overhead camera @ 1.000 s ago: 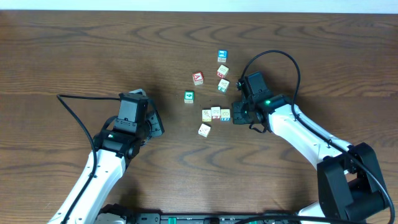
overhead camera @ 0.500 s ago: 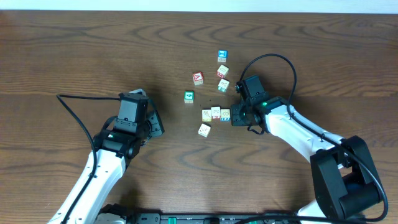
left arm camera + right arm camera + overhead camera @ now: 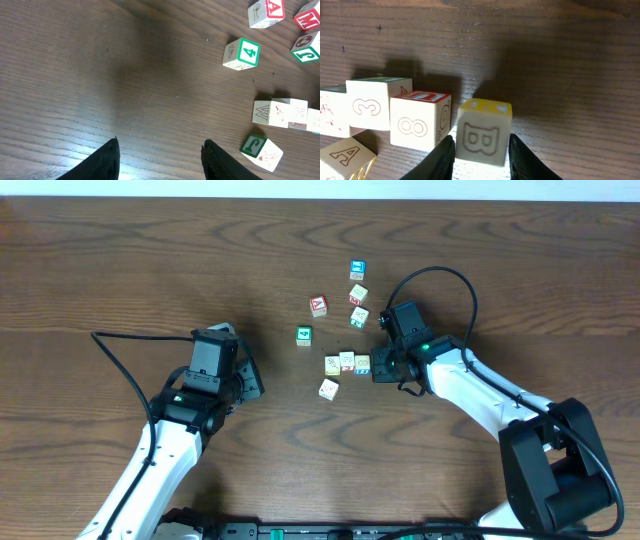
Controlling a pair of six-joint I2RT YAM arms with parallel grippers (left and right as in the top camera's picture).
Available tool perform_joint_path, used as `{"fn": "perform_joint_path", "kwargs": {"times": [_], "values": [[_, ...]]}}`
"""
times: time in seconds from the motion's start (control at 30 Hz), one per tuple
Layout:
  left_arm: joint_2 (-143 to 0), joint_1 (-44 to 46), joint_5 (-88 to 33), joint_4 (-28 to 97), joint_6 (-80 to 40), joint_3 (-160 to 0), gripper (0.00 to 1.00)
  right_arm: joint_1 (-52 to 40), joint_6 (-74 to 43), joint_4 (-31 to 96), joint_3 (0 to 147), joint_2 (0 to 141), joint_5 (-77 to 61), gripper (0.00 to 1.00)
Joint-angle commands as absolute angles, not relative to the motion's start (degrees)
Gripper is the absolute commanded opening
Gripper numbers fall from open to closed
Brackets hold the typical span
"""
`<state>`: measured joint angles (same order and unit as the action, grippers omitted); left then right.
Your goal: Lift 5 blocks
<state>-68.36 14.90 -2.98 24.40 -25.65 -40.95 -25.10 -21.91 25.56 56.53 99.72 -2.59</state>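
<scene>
- Overhead: I see the blocks [image 3: 347, 362] scattered mid-tabletop [image 3: 120, 260], small pale cream cubes with printed faces and thin coloured edging; three sit in a short row, one lies just below and left of it, and others lie further up near a blue-faced cube [image 3: 357, 271]; the right end effector [image 3: 382, 365] is at the right end of the row; the left end effector [image 3: 247, 380] is well apart to the left.
- Left wrist: the left end effector is released, its dark fingers [image 3: 107, 160] spread over bare wood with nothing between them; ahead I see a green-faced cube [image 3: 241, 53] bearing a 4, the row's cream sides with faint line drawings, and one block turned askew with a green-edged letter face.
- Right wrist: the end block [image 3: 484, 132], cream with a yellow top and a pale outlined B, stands on the wood between the right fingers, which flank it closely; I cannot tell whether they clench it or merely sit beside it; just beside it is a red-edged block printed 8, then one printed 3.
</scene>
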Motion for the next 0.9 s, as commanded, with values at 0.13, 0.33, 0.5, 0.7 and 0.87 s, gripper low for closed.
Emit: {"fn": "perform_joint_path", "kwargs": {"times": [0.13, 0.33, 0.5, 0.7, 0.87], "values": [[-68.1, 15.1, -2.2, 24.6, -25.3, -41.0, 0.54, -25.6, -22.3, 25.7, 56.4, 100.0, -2.0, 0.35], [-68.1, 15.1, -1.8, 24.6, -25.3, -41.0, 0.54, -25.6, -22.3, 26.5, 56.8, 99.8, -2.2, 0.37], [-68.1, 15.1, -1.8, 24.6, -25.3, -41.0, 0.54, -25.6, -22.3, 27.5, 57.1, 97.6, -4.2, 0.45], [-68.1, 15.1, -2.4, 24.7, -25.3, -41.0, 0.31, -25.6, -22.2, 29.6, 57.1, 91.5, -4.2, 0.52], [-68.1, 16.6, -6.9, 25.4, -25.6, -41.0, 0.27, -25.5, -19.4, 31.0, 57.1, 84.4, -4.1, 0.64]]}}
